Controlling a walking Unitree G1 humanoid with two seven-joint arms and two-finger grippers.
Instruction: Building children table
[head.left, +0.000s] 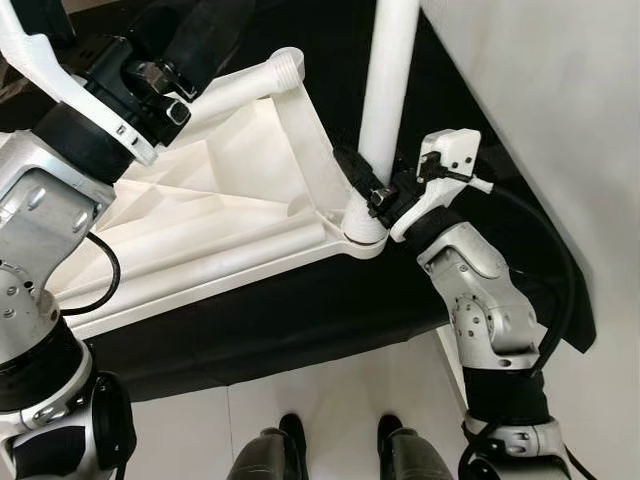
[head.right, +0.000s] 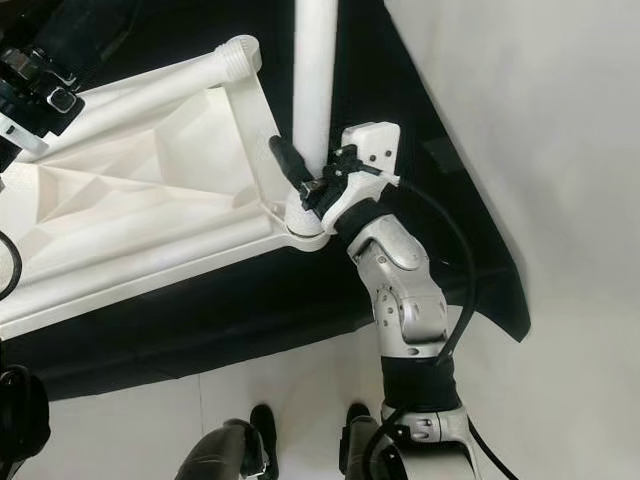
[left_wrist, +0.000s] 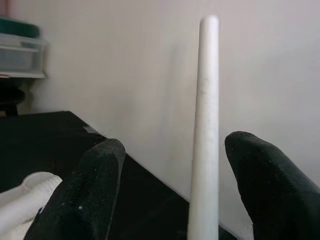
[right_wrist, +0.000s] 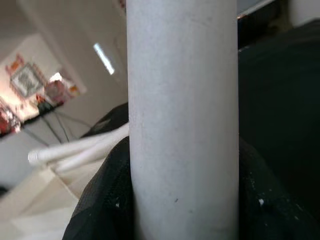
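Observation:
A white table top (head.left: 220, 215) lies upside down on a black mat (head.left: 300, 320). One white leg (head.left: 385, 80) stands upright in the socket at its near right corner. My right gripper (head.left: 372, 195) is shut on this leg just above the socket, and the right wrist view has the leg (right_wrist: 182, 100) pressed between the black fingers (right_wrist: 100, 200). A second white leg (head.left: 250, 82) with a ribbed end lies along the far edge of the top. My left gripper (left_wrist: 172, 145) hovers over that far edge, open and empty, facing the upright leg (left_wrist: 205, 125).
A white wall (head.left: 540, 120) rises close on the right of the mat. White floor (head.left: 330, 390) lies in front of the mat, with my own feet (head.left: 290, 440) on it. A shelf with boxes (left_wrist: 20, 50) stands far off.

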